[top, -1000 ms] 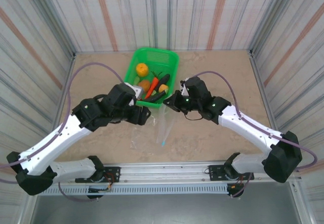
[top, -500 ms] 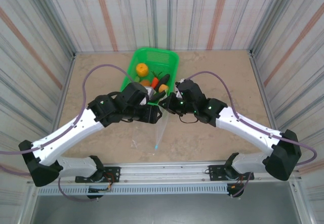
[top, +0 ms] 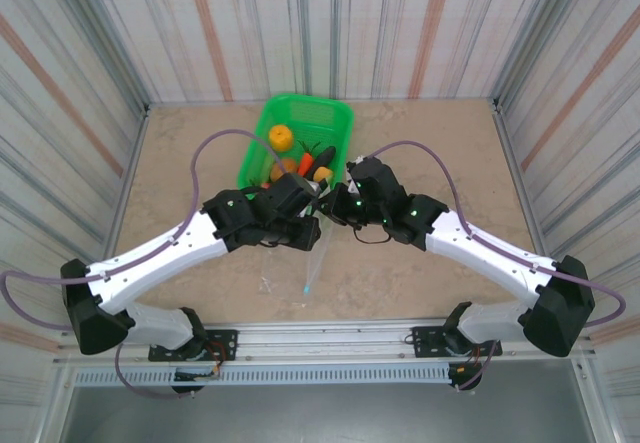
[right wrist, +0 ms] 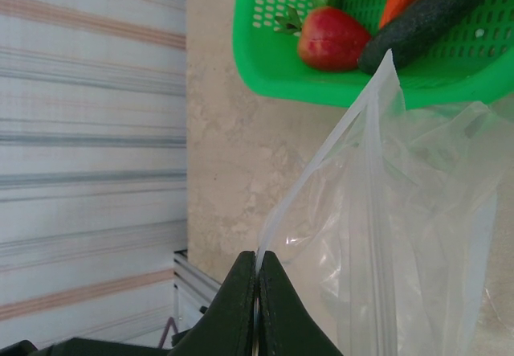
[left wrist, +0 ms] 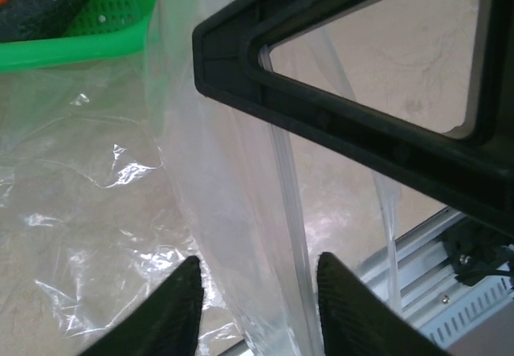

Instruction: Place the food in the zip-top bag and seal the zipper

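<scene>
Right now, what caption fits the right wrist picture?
Right fingers pinch the clear bag by its edge; red fruit sits in the green basket.

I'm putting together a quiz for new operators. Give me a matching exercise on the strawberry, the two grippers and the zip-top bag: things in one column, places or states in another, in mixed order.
Things
1. strawberry
2. right gripper
3. left gripper
4. zip-top bag

Places or states
A. jaws apart, the zipper running between them
B. lies in the green basket
C. clear plastic, on the near side of the basket
D. jaws pinched shut on the bag's edge

Pairs: 1-B, 2-D, 3-A, 4-C
</scene>
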### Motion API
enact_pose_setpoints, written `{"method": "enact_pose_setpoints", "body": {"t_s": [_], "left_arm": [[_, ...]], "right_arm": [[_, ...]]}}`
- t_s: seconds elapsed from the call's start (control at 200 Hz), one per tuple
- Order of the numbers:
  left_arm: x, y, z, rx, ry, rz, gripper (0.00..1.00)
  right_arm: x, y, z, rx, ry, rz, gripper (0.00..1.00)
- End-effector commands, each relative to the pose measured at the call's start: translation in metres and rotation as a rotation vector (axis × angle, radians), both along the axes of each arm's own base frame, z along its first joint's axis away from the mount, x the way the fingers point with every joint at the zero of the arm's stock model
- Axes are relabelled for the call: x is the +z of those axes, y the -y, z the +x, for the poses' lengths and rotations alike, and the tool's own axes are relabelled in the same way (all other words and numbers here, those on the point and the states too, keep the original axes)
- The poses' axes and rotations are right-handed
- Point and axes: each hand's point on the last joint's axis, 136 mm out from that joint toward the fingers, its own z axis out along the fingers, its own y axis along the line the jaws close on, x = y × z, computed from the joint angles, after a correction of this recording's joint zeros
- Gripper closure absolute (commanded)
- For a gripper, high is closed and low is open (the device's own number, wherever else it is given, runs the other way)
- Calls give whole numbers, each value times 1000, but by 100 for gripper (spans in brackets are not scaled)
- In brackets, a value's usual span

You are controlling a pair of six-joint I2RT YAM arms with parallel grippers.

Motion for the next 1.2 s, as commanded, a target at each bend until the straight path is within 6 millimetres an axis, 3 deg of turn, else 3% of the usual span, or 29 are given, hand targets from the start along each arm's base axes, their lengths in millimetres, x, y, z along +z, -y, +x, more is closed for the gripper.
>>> {"method": "enact_pose_setpoints", "body": {"t_s": [0.0, 0.306, 0.561, 0.621, 0.696, 0.791, 1.017, 1.197], "left_arm": [[12, -7, 8, 10, 72, 32, 71], [24, 1, 10, -21, 102, -2, 74], [15, 5, 10, -60, 77, 49, 76], [13, 7, 10, -62, 67, 49, 72], [12, 8, 10, -59, 62, 49, 58], [11, 9, 11, -56, 66, 54, 56], [-2, 6, 14, -39, 56, 91, 64], [-3, 8, 14, -36, 63, 73, 83]], "right_arm": [[0, 0, 4, -13, 20, -27, 91], [-8, 0, 5, -1, 20, -59, 89], [-6, -3, 4, 11, 19, -54, 88], [-5, -4, 5, 13, 19, -54, 85], [-5, -3, 5, 10, 20, -57, 81], [-5, -3, 6, 5, 20, -55, 80], [1, -3, 5, -5, 21, -29, 81], [1, -2, 5, -9, 20, -28, 81]]}}
